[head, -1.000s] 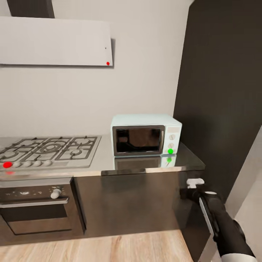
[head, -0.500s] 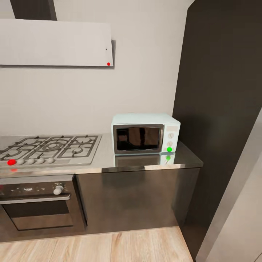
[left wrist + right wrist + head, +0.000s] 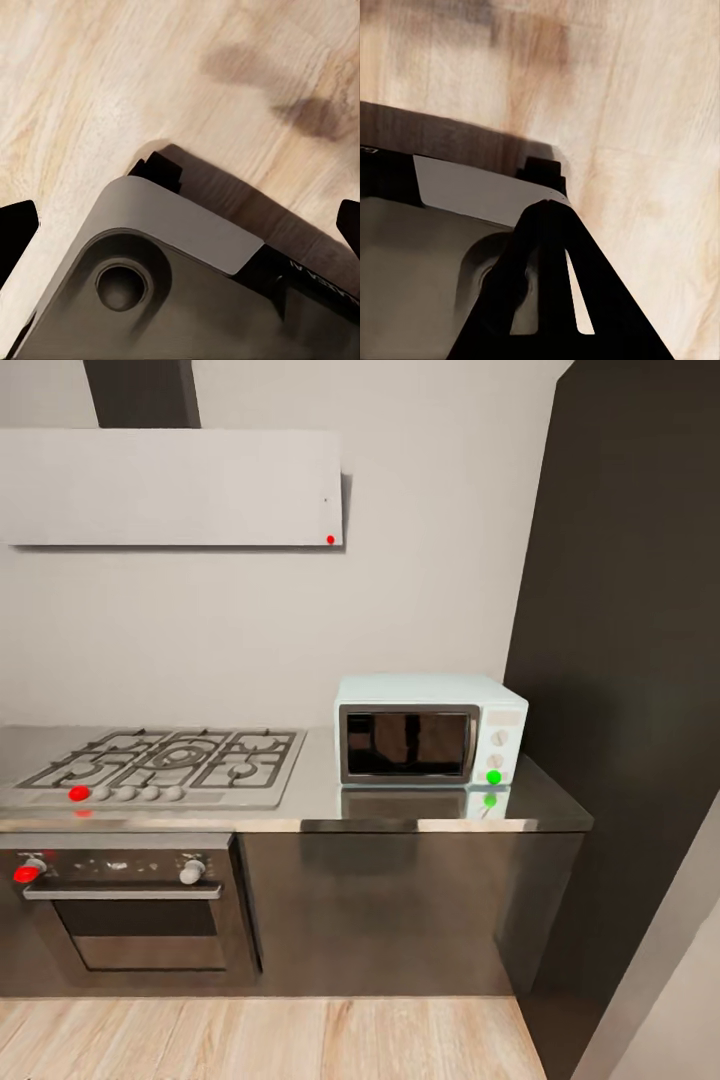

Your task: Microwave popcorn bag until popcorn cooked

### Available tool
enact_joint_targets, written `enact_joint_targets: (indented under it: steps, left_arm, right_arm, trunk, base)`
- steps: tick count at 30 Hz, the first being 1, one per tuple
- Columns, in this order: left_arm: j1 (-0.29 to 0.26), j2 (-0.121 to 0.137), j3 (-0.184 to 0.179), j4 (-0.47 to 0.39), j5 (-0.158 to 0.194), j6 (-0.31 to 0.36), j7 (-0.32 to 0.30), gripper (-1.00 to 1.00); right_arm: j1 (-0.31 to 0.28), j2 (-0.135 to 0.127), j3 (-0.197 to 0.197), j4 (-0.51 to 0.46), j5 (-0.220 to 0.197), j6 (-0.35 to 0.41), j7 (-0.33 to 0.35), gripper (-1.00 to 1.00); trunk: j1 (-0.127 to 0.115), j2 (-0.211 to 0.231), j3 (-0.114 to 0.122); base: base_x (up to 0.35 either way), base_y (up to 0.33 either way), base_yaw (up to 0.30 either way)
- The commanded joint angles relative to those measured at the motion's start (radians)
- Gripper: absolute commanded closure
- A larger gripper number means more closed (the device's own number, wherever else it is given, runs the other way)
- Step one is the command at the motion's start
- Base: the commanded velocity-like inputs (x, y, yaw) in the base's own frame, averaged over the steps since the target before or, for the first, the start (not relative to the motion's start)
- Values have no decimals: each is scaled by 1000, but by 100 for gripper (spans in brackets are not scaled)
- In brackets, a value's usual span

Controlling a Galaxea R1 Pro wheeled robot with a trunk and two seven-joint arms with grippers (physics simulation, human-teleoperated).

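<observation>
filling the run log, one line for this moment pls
microwave door shut, green dot | on countertop beside hob | popcorn bag unseen | left open, right shut

Countertop (image 3: 310, 800): bare strip between gas hob (image 3: 170, 760) and microwave (image 3: 430, 732); narrow bare margin along the front edge before both. Microwave: at the right end, door shut, set back toward the wall. Tall dark cabinet (image 3: 630, 660): closes off the right end. Extractor hood (image 3: 170, 487): overhangs the hob, well above it. Oven (image 3: 130, 905): under the hob, door shut. Wood floor (image 3: 270, 1040): open before the cabinets.
</observation>
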Motion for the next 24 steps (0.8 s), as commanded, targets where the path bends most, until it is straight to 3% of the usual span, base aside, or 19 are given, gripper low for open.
enact_joint_targets:
  steps: [1, 24]
  left_arm:
    - [-1, 1, -8, -1, 5, 4, 5, -100]
    - [0, -2, -10, -3, 4, 4, 6, -100]
  right_arm:
    - [-1, 1, -9, 0, 9, 1, 3, 100]
    - [-1, 9, -9, -11, 10, -10, 3, 100]
  trunk:
    - [0, -1, -1]
    - [0, -1, -1]
  base:
    - [0, 0, 43]
    - [0, 0, 2]
